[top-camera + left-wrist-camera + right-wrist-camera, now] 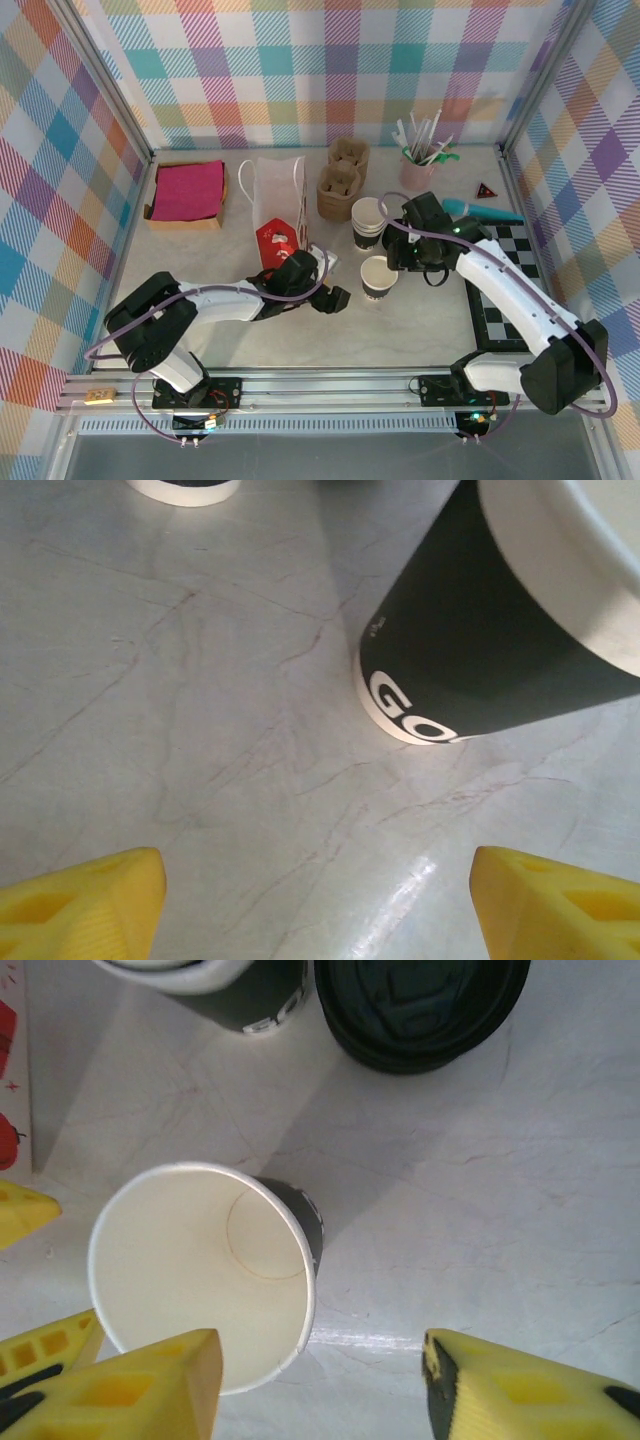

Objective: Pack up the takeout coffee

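The takeout coffee cup (378,277), white above a dark band, stands upright mid-table, its top open and its inside bare (200,1270). My right gripper (320,1360) hovers over it, open; its left finger (150,1390) overlaps the cup's near rim while the right finger (530,1390) is over bare table. In the top view the right gripper (415,268) sits just right of the cup. My left gripper (335,298) lies low to the cup's left, open, with nothing between its fingers (80,900). The cup's dark band (490,630) is ahead and to the right of it.
A stack of black lids (420,1010) and a stack of cups (367,222) stand behind the cup. A white paper bag (280,190), brown carriers (340,175), a napkin box (187,190), a straw holder (418,160) and a checkered board (510,270) ring the area.
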Controlling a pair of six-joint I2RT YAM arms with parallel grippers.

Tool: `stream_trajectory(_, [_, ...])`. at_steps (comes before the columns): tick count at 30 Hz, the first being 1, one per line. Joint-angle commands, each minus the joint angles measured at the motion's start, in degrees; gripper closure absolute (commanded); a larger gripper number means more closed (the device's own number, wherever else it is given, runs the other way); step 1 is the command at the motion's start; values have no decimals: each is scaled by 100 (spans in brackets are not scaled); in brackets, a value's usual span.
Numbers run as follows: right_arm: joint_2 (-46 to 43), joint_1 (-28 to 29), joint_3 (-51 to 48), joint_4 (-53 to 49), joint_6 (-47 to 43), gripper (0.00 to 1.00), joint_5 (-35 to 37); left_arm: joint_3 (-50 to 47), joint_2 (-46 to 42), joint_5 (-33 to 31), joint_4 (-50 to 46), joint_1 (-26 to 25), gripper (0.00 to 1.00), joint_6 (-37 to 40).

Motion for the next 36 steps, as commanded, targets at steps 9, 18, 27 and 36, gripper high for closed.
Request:
stream_trajectory(9, [1024, -996, 755, 242, -552, 45, -302, 111, -921, 51, -447, -298, 18, -54])
stream_trajectory(18, [1720, -1007, 649, 1240, -814, 54, -474, 50, -1712, -392, -1086, -657, 17, -369])
stream_trajectory(27, [1725, -1016, -43, 2420, -1200, 58, -736, 91, -2227, -827, -1695, -710, 18, -380])
stream_trajectory(36, [1778, -1000, -372, 2912, -1371, 58, -833, 114, -2466, -990, -2090, -712, 18, -377])
